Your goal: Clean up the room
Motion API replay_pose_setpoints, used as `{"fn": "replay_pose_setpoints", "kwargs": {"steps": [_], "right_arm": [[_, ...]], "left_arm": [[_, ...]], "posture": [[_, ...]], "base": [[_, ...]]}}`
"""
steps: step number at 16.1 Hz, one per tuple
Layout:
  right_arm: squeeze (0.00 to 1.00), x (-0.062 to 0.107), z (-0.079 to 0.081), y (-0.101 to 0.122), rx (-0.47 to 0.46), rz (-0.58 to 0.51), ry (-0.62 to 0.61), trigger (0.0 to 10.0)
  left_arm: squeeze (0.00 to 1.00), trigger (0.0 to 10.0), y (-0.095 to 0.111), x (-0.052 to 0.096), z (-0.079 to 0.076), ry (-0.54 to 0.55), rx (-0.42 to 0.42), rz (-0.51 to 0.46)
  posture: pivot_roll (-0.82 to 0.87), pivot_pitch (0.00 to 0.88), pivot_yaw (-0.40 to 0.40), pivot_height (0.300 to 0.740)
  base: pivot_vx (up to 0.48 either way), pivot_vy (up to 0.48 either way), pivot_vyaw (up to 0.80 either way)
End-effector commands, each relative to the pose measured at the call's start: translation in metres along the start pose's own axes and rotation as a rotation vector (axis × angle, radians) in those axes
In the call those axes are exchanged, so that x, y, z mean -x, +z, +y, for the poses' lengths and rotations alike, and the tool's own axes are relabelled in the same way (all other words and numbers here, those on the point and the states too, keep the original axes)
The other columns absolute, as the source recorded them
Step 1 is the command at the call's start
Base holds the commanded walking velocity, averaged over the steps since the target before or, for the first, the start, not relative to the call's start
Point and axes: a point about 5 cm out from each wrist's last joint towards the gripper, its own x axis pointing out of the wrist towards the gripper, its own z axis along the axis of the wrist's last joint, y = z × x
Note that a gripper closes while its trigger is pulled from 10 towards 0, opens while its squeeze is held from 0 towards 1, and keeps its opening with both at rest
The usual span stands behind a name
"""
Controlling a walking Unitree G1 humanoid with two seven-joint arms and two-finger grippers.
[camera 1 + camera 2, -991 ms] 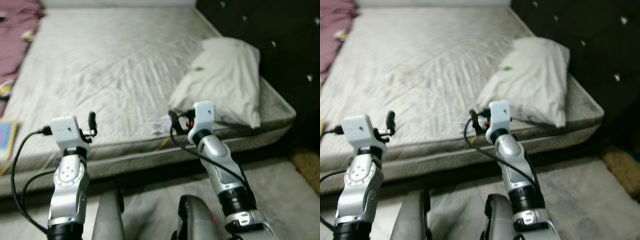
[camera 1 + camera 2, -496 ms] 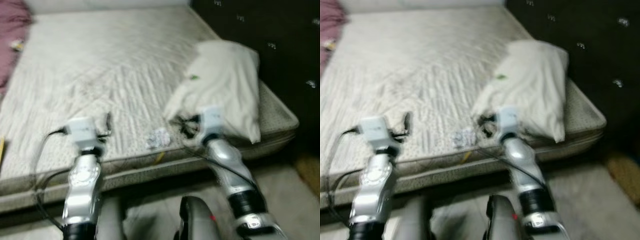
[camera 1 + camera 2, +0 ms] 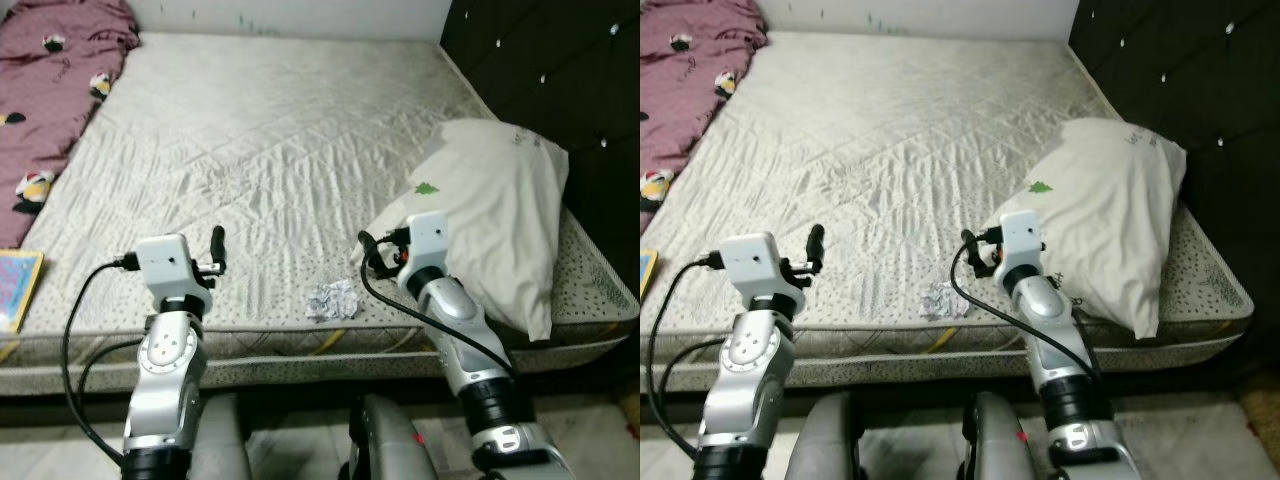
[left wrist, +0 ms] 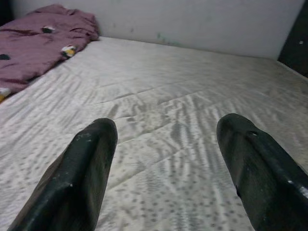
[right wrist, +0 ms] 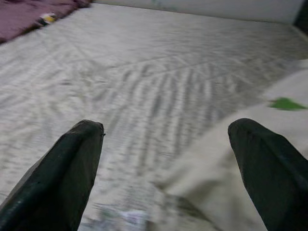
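— Where's the rubbish?

— A paper wad (image 3: pixel 332 299) lies on the mattress (image 3: pixel 270 150) near its front edge, between the two arms, just left of the pillow (image 3: pixel 495 225).

— And the grippers?

— The left gripper (image 4: pixel 166 173) and the right gripper (image 5: pixel 166 171) hover above the mattress, fingers spread wide, holding nothing.

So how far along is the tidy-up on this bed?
Nothing looks done yet. The crumpled paper lies on the mattress near its front edge, between the two arms. Left gripper and right gripper are both open, holding nothing. Left to do: the paper, the maroon blanket and the book.
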Motion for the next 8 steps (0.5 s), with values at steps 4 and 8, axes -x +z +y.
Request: {"fn": "replay_pose_setpoints", "kwargs": {"steps": [4,8], "right_arm": [[0.00,0.000,0.007,-0.005,0.000,0.030,0.031,10.0],[0.00,0.008,0.016,-0.012,-0.004,0.069,0.071,10.0]], "left_arm": [[0.00,10.0,-0.001,0.003,0.003,0.024,0.000,0.012],[0.00,10.0,-0.004,0.021,0.020,0.075,0.010,0.052]], "posture": [[0.01,0.036,-0.071,0.602],[0.02,0.111,-0.088,0.562]], "base": [[0.000,0.000,0.00],[0.000,0.000,0.00]]}}
